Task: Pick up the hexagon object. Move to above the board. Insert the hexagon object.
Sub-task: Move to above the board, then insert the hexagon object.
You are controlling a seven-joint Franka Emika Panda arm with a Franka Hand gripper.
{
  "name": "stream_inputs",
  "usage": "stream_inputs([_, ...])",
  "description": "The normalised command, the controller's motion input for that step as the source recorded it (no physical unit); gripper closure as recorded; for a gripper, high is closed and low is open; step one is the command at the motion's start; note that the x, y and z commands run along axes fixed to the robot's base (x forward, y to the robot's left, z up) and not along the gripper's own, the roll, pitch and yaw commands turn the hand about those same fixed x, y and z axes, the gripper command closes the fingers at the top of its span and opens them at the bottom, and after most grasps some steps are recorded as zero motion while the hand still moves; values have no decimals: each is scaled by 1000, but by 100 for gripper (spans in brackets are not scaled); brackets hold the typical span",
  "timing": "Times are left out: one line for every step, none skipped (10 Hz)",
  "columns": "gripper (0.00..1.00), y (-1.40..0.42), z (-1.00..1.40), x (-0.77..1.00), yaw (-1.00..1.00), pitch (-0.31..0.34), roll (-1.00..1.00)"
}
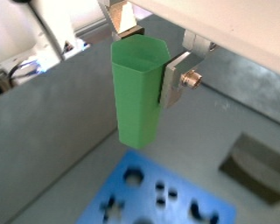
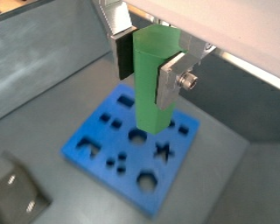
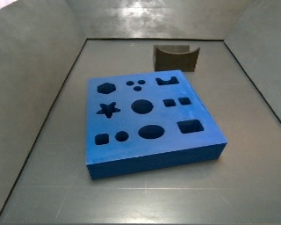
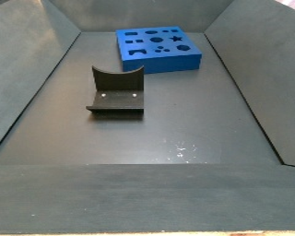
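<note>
Gripper clenched on the hexagon object, which hangs upright between the jaws, above the board below them: pickup done; final alignment over the hexagonal hole and insertion apparently remain.

The claw is up in the air, seen only in both wrist views; neither side view catches it or the arm. Its two flat silver fingers are clamped on the hexagon object, one plate on each side, and the green peg hangs upright below them. In a wrist view the claw grips the peg near its top end, a bolt showing on the nearer plate. It hangs high over the board, nothing touching.
</note>
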Motion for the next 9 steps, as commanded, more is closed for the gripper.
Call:
stream_inputs([100, -706, -38, 663, 9, 86, 47])
stream_inputs([100, -457, -7, 439, 12, 81, 60])
stream_inputs([100, -238, 16, 227, 7, 68, 63])
stream_inputs([100, -174, 17, 169, 9, 61, 63])
stream_inputs([100, 0, -11, -66, 0, 0, 0])
stream_inputs([100, 0, -63, 0, 0, 0, 0])
stream_inputs([100, 11, -43, 0, 0, 0, 0])
stream_inputs([100, 0, -3, 0, 6, 0, 0])
stream_inputs([100, 226, -260, -57, 651, -6, 0])
